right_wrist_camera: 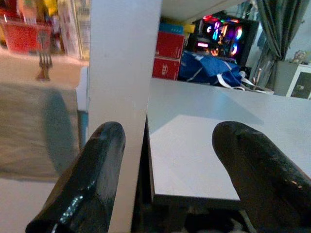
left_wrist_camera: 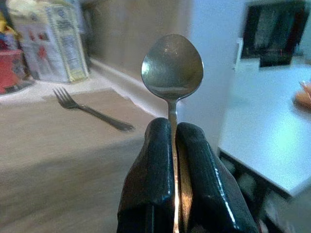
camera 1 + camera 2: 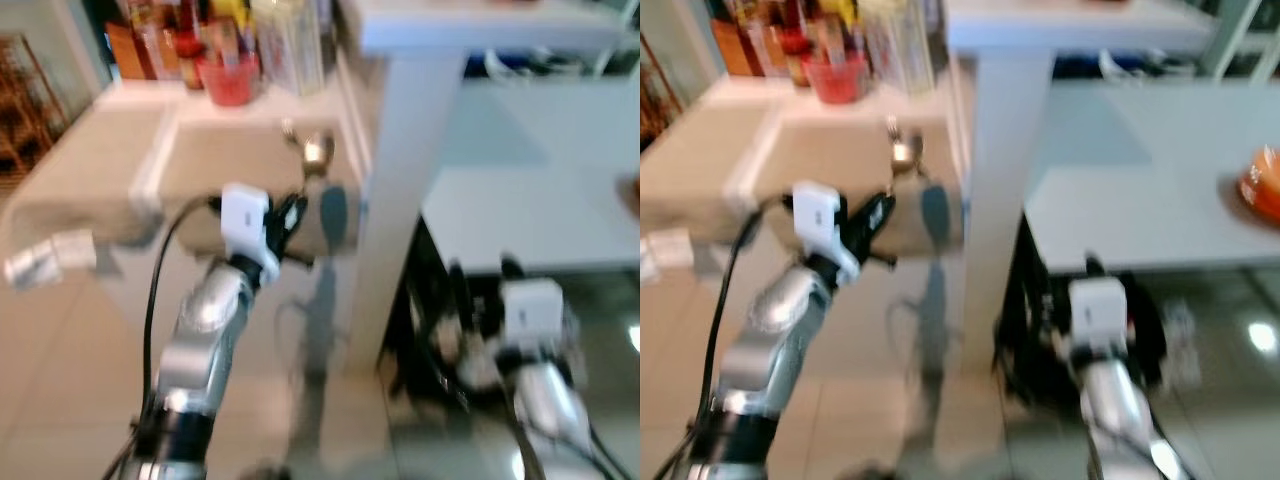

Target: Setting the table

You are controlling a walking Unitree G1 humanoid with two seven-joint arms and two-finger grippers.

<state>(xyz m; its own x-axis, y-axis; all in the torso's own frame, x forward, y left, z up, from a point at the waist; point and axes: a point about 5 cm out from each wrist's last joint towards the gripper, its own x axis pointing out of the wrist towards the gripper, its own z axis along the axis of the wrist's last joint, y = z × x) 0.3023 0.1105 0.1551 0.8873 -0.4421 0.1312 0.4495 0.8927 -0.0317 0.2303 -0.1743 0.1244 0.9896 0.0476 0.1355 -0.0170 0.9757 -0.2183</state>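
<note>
My left gripper [image 2: 174, 141] is shut on the handle of a metal spoon [image 2: 172, 65], whose bowl stands up past the fingertips. From the head, that gripper [image 3: 285, 222] is raised at the front edge of a beige counter [image 3: 100, 170], with the spoon's bowl [image 3: 318, 150] over it. A fork [image 2: 90, 110] lies flat on the counter just beyond. My right gripper [image 1: 170, 145] is open and holds nothing. It is low at the near edge of a white table [image 1: 204, 141], next to a white post [image 1: 124, 58].
A red container [image 3: 228, 80], bottles and boxes crowd the counter's back. The white post [image 3: 400, 180] stands between counter and table [image 3: 540, 200]. An orange item [image 3: 1262, 185] sits at the table's right edge. Tiled floor lies below. The head views are blurred.
</note>
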